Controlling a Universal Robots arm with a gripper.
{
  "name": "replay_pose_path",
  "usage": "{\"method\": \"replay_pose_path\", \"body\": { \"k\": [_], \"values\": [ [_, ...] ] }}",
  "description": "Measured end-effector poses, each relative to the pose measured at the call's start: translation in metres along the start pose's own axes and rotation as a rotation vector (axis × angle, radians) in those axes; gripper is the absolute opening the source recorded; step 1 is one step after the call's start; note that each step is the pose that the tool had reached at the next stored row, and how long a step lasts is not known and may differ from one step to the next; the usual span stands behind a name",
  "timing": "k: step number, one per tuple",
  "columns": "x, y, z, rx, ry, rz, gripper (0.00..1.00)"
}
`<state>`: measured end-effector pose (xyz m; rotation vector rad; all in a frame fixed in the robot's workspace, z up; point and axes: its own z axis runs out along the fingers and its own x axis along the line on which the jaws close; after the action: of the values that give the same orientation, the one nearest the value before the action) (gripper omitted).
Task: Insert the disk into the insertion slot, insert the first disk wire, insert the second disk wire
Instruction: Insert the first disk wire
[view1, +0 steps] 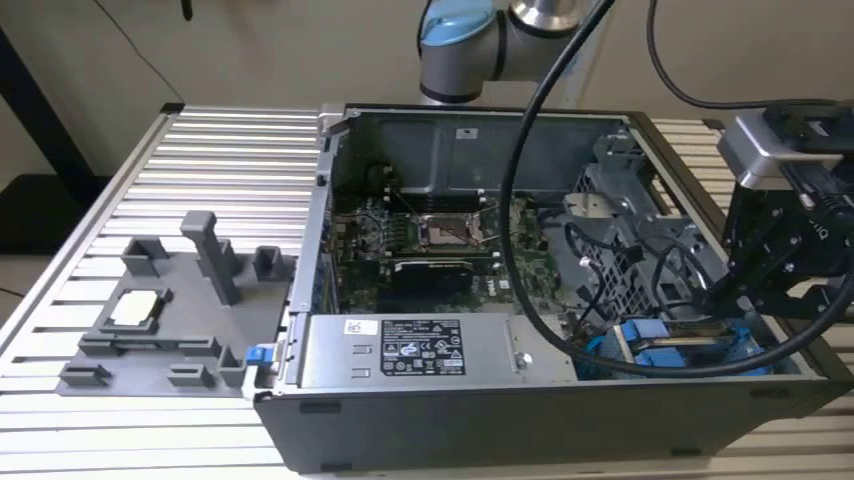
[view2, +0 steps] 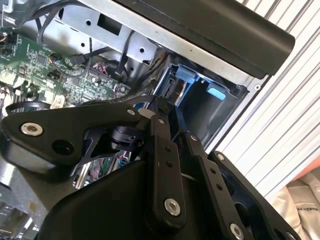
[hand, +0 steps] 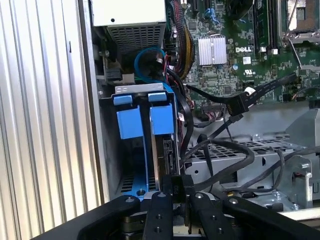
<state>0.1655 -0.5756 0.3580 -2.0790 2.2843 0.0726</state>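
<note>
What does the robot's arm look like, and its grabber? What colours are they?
The arm is a round silver-grey tube with a light blue cap. A thick black cable hangs near it. The gripper is black, made of flat bars joined by shiny silver bolts, with a grey camera box beside it.

A ribbed aluminium tabletop (view1: 200, 170) spreads beneath the gripper (hand: 176, 186) and well out to its sides. A plain beige wall (view1: 280, 50) rises well away from it, softly and evenly lit.

Place: robotics lab/workshop | slatted aluminium bench (view1: 227, 160) | opened computer case (view1: 534, 430) | grey parts fixture (view1: 187, 325) | robot arm (view1: 461, 50)
</note>
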Motion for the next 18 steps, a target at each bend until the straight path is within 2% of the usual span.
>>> {"method": "replay_pose_path", "body": {
  "k": [3,7,12,18],
  "values": [
    [0.0002,-0.0006,0.0036,0.0007,0.0073,-0.001,0.19],
    [-0.0006,-0.0005,0.0064,0.0007,0.0079,-0.001,0.19],
    [-0.0014,-0.0005,0.0069,0.0007,0.0078,-0.002,0.19],
    [-0.0024,-0.0018,0.0097,-0.0017,0.0083,-0.036,0.19]
  ]
}}
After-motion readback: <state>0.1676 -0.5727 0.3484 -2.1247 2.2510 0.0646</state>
